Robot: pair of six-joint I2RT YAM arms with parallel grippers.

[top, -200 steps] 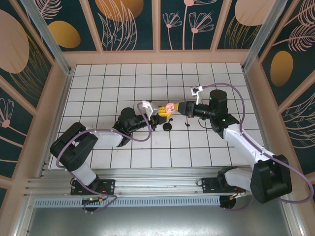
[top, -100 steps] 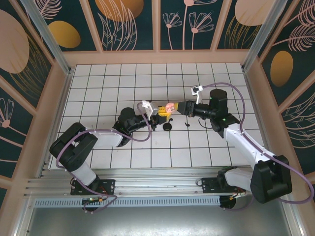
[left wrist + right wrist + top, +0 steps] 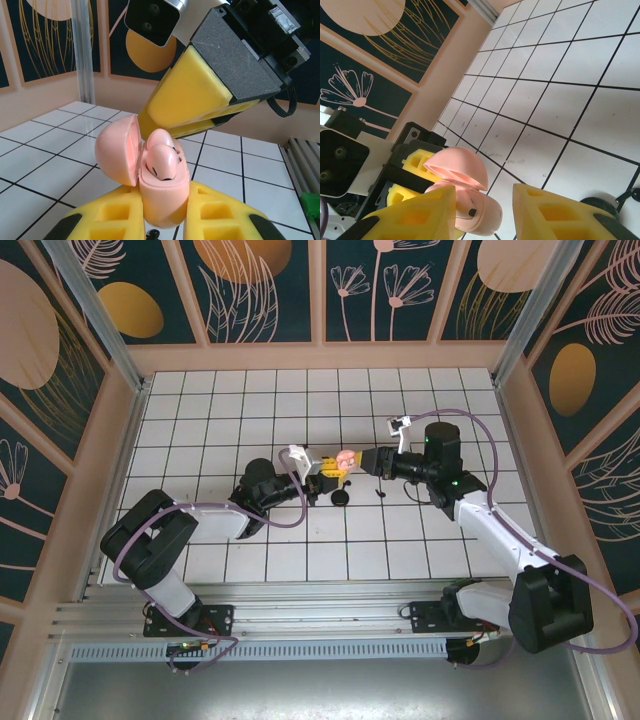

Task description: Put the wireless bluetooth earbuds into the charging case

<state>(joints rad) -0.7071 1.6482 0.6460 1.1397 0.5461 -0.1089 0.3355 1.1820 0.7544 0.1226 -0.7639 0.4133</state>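
Our left tool (image 3: 165,222) grips the charging case (image 3: 161,195) upright over the table (image 3: 45,145), lid open. Both earbuds (image 3: 163,159) stand stems-down in its wells; we judge the nearer one is riding a little high. Our right tool (image 3: 484,210), fingers apart and empty, hovers just above and beside the case, best placed to press. Compared with a second ago, hardly anything differs.

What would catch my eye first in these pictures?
A small pink charging case, its lid flipped open, is gripped between the yellow fingers of the left claw, over the middle of the white tiled table. Pale-pink earbuds sit inside it. The right claw, open, hovers right beside it.
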